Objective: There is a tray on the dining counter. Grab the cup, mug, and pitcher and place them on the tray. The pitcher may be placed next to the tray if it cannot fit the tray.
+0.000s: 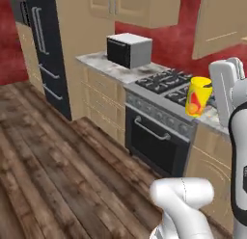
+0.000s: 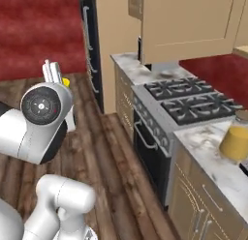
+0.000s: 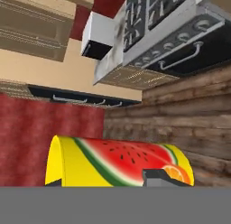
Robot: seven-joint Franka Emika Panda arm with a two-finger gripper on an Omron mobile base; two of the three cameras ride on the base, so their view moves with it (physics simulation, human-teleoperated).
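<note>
The cup (image 1: 198, 97), a small stiff tumbler that looks light with smooth, likely slippery walls, rides in the air at the gripper (image 3: 113, 182), in front of the stove (image 1: 166, 88) at the right. The fingers are clamped on its wall at the rim, one inside the mouth and one outside. The pitcher (image 2: 236, 136) waits on the near right worktop (image 2: 215, 154).

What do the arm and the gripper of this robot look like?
The arm is glossy white with rounded, thick links. One joint ends in a round dark grey cap with a ring of small marks. The gripper has small dark grey finger tips. No cables are visible.
</note>
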